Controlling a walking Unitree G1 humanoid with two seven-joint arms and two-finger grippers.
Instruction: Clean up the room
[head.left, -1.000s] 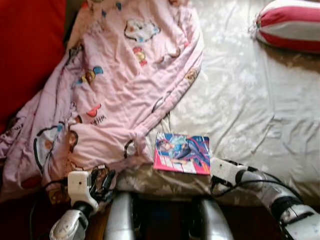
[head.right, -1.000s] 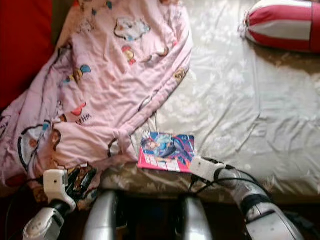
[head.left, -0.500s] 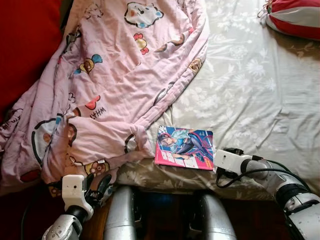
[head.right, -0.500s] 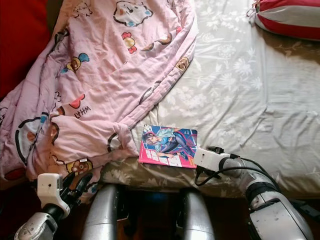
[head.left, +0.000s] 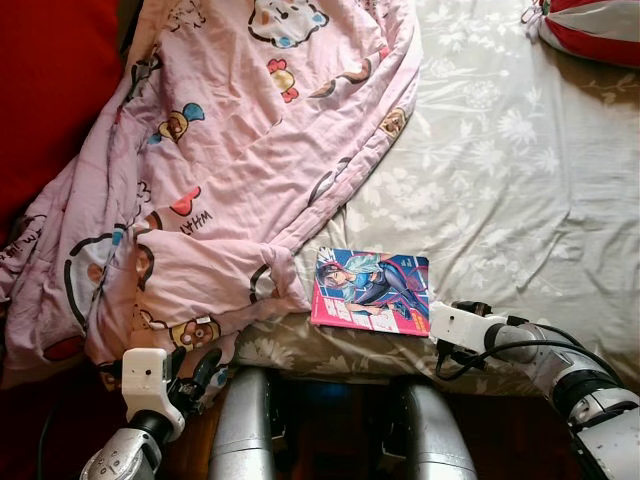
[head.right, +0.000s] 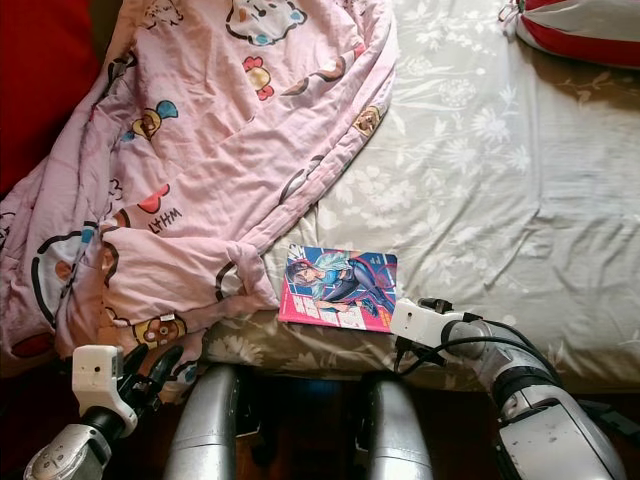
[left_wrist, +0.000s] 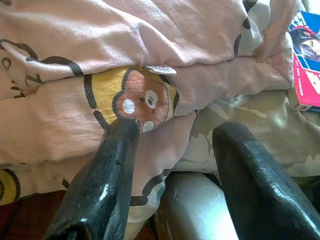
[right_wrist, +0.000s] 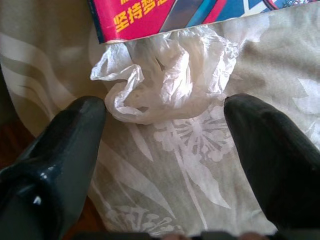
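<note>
Crumpled clear plastic wrapper lies on the floral sheet against the comic book, lower centre of frame; right gripper brackets it, jaws wide; step in hand: picking up litter; next, advance and close; left gripper, wide, idles beside the pink blanket.

bed with pale floral sheet, red wall at left, dark floor below
</note>
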